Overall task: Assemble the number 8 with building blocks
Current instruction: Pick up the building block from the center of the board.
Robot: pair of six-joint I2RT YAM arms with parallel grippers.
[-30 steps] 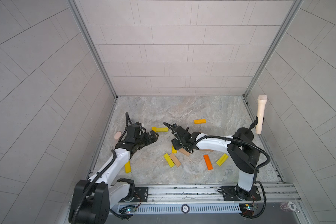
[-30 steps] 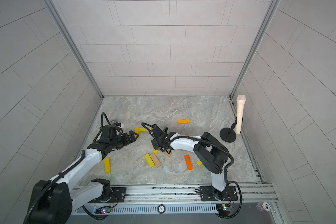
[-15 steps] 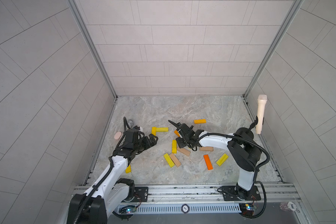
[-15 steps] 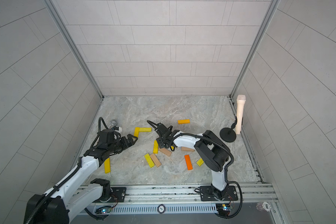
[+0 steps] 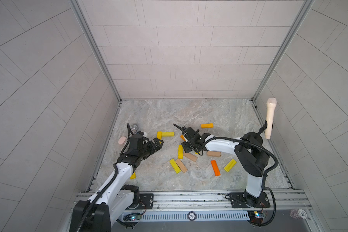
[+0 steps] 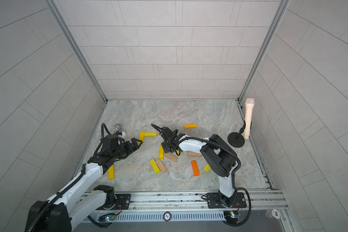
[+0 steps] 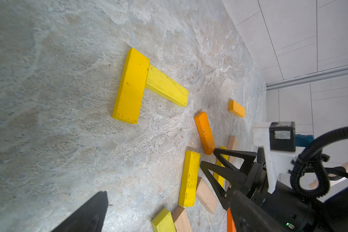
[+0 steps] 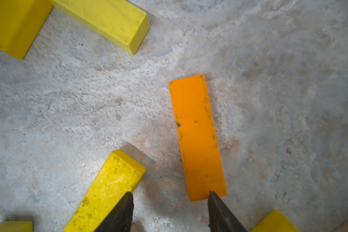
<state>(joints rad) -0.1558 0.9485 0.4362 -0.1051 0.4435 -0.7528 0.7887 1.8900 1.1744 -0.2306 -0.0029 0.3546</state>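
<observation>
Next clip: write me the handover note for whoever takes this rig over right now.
Tools: left tool open, empty, next to the L. The right tool is open and empty, with its tips low over an orange block and a yellow block.
Done: two yellow blocks touch in an L corner.
Left: the rest of the 8. Other blocks lie loose, including a far orange block and an edge yellow block by the left arm.

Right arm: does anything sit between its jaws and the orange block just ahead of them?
Nothing visible does. In the right wrist view the orange block lies flat, its near end at one tip of the right gripper. A yellow block lies beside it, at the other tip.
</observation>
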